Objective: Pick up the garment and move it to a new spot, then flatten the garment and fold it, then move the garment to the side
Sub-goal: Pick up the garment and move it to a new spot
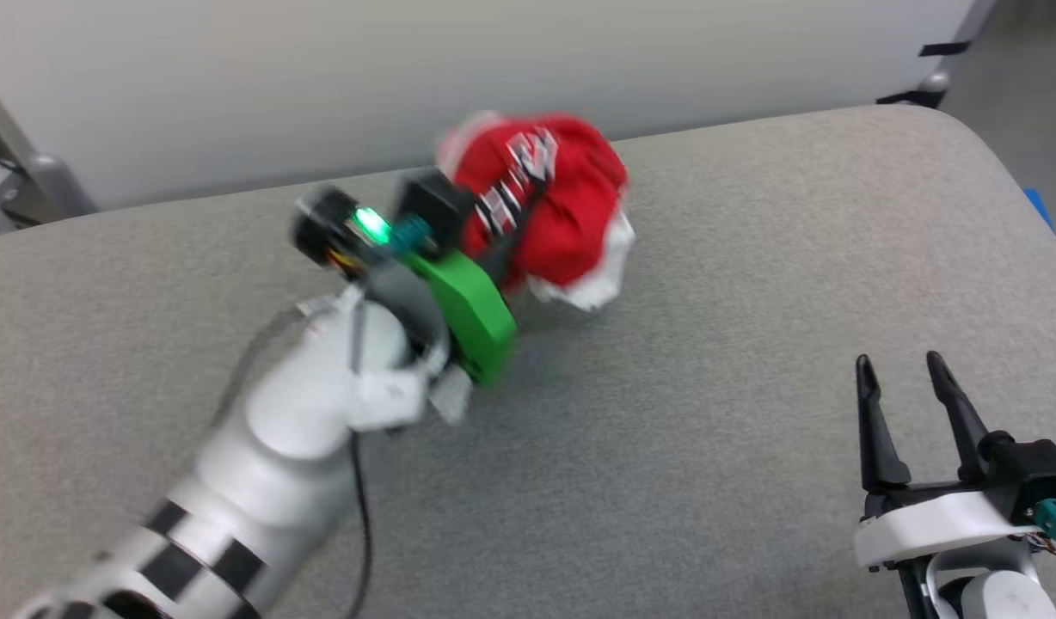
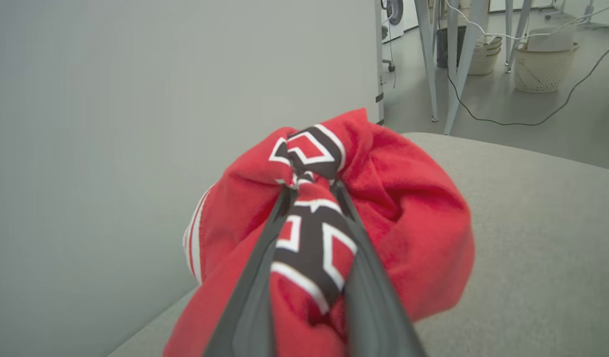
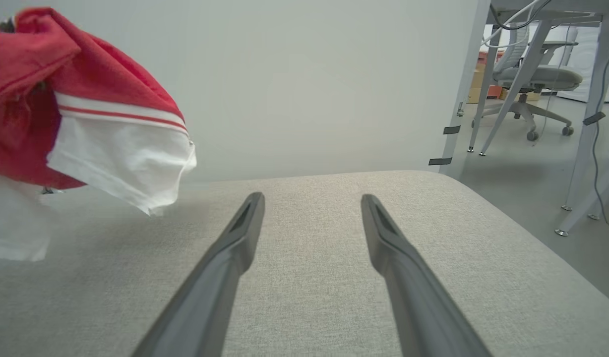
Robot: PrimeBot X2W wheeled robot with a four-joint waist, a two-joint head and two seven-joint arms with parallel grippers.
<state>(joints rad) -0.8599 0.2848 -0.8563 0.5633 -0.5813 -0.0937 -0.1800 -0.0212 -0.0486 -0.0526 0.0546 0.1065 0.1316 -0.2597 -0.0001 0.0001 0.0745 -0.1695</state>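
The shirt (image 2: 413, 223) is held bunched in the left gripper (image 2: 312, 187) — fingers clamped on a fold w/ black lettering — near the far edge of the grey padded surface (image 1: 709, 413). It is apparently lifted off it, though the head view is blurred. The right gripper (image 1: 898, 361) is seen spread wide, nothing between its fingers, at near right.

Wall: I read a plain pale panel (image 1: 494, 69) behind the padded top, evenly lit.
Work top: I see a grey woven fabric pad (image 1: 709, 387) with a rounded far corner.
Floor: smooth grey floor (image 3: 513, 173) beyond the pad, on my right.
Furniture: pale desk legs (image 2: 451, 64), a grey office chair (image 3: 537, 79), a cream basket (image 2: 542, 67).
Cable: a dark cable (image 2: 508, 122) trails across the floor.
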